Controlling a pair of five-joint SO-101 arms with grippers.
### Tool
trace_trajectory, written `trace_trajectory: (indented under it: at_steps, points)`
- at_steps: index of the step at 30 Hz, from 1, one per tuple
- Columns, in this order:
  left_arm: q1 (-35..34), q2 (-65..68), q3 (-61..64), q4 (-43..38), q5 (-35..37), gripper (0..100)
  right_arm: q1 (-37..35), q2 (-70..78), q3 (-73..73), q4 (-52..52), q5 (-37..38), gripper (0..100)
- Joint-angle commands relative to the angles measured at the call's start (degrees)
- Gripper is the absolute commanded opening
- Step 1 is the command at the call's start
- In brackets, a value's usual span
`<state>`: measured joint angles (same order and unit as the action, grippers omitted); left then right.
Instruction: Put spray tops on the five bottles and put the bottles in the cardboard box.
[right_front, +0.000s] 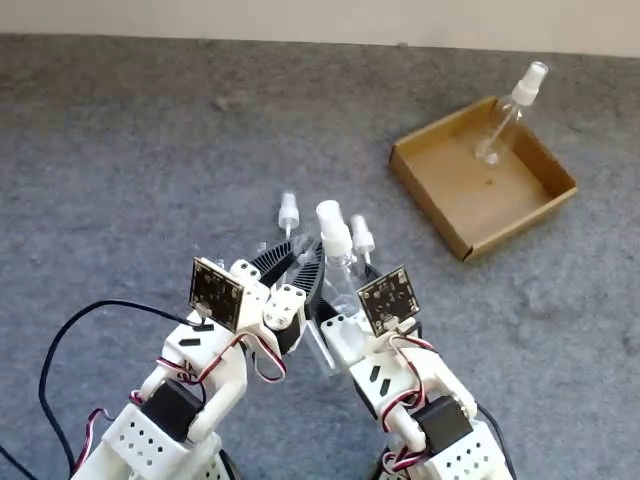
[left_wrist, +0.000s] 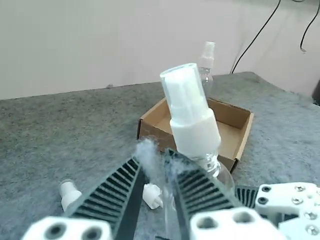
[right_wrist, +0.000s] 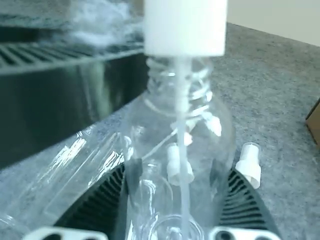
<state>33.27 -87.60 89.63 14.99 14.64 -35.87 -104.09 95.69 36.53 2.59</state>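
Capping step: right tool (right_wrist: 175, 179) clamped the clear plastic bottle (right_wrist: 181, 125) above the grey desk (right_front: 120, 150), its white spray top (left_wrist: 192, 115) sitting high, likely needing a twist from the narrowly parted left tool (left_wrist: 157, 162).

Bottle (right_front: 503, 118) in cardboard box (right_front: 421, 186) (tilted); spray top (right_front: 289, 211) on table (right_front: 120, 150).
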Motion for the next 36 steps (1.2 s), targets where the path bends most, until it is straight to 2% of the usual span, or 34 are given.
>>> trace_trajectory:
  at_steps: [1, 5, 12, 21, 28, 36]
  points:
    - [2.24, 0.84, -0.57, -0.79, -0.97, 1, -0.48, -1.19, 1.27, 0.13, 0.35, 14.4]
    - [2.33, 0.84, -0.48, -0.79, -0.97, 1, -0.48, -1.19, 1.36, 0.13, 0.62, 14.4]
    - [5.14, 0.84, -0.48, -0.79, -1.32, 1, -0.48, -1.19, 3.12, 0.04, 13.8, 14.2]
    - [4.97, 0.84, -0.48, -0.79, -4.4, 1, -0.4, -1.19, 3.74, 0.04, 13.98, 14.2]
    - [-3.3, 0.84, -0.92, -1.05, -4.13, 1, 5.14, -1.19, 3.47, -0.13, 13.98, 14.2]
    - [-4.18, 0.84, -0.75, -1.23, -4.13, 1, 5.14, -1.19, 3.74, -0.22, 13.98, 14.2]
